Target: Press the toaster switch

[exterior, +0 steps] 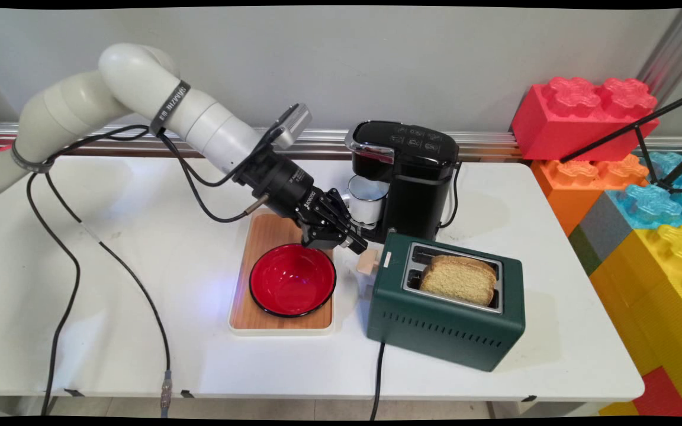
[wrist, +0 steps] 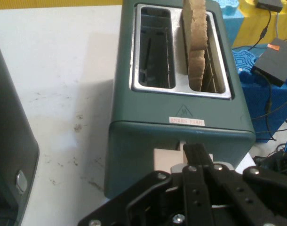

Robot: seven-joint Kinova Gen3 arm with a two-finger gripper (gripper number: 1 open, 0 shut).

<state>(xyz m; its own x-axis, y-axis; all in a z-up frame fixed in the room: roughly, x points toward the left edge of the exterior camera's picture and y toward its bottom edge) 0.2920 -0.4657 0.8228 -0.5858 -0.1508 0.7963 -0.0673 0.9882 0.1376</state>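
A: What does the main view show?

B: A white worktop (exterior: 140, 248) carrying a dark green toaster (exterior: 444, 299), a black coffee machine (exterior: 406, 177) behind it, and a wooden tray (exterior: 258, 319) holding a red bowl (exterior: 292, 279). A slice of bread (exterior: 459, 278) stands in the toaster slot farther from the coffee machine; the other slot is unfilled. A white mug (exterior: 366, 201) sits under the coffee machine's spout.

A: Where is the gripper?

B: The gripper (exterior: 357, 244) reaches down from the upper left, over the tray's far edge, to the toaster's end face, where the beige lever knob (exterior: 368, 261) projects.

A: And the state of the jaws?

B: In the hand view the gripper (wrist: 196, 157) sits at the lever knob (wrist: 166, 159), with one finger (wrist: 196, 153) right against it. The jaws appear drawn in close together at the knob, but whether they actually pinch it cannot be told.

A: What lies around the worktop?

B: Large coloured toy bricks (exterior: 584, 115) are stacked at the right, and a black power cord (exterior: 378, 378) runs off the front edge from the toaster.
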